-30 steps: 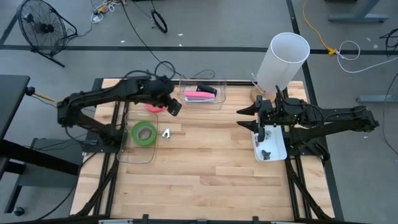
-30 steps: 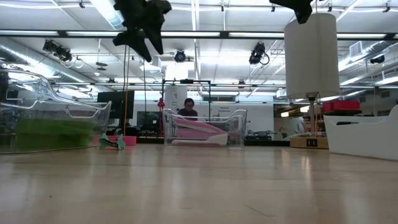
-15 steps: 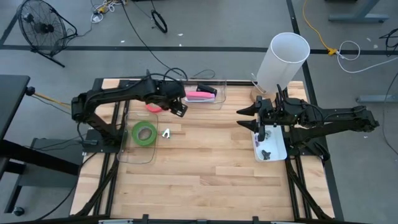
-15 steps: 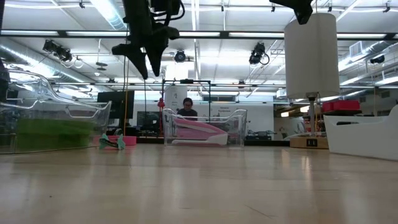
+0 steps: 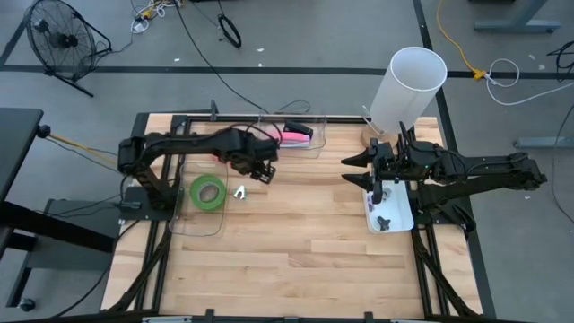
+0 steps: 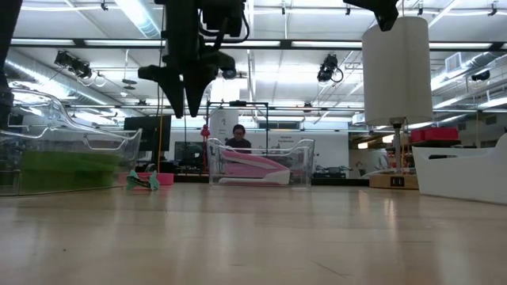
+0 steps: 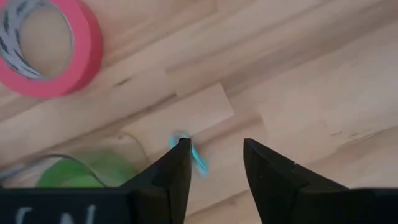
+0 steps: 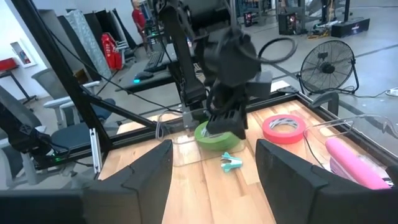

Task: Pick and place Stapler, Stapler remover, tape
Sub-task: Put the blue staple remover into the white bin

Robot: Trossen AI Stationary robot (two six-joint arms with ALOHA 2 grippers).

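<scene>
My left gripper (image 5: 261,167) is open and empty above the table, pointing down (image 6: 186,91), between the pink-red tape roll (image 7: 46,46) and the teal stapler remover (image 5: 239,192). In the left wrist view the remover (image 7: 188,151) lies on the wood beside one finger. One green tape roll (image 5: 208,192) lies flat in a clear tray at the left. The pink stapler (image 5: 291,136) lies in a clear bin at the far edge. My right gripper (image 5: 370,170) is open and empty above a white tray (image 5: 399,215). In the high view my left arm hides the pink-red roll.
A tall white cylinder (image 5: 408,81) stands on a wooden base at the far right, next to my right arm. A small dark object (image 5: 384,222) lies in the white tray. The middle and near part of the table is bare wood (image 5: 296,260). A person (image 6: 238,136) sits far behind the table.
My left gripper has moved down and a little toward the table's near edge, away from the pink-red tape roll toward the stapler remover, and has turned to point more straight down. My right arm has kept still.
</scene>
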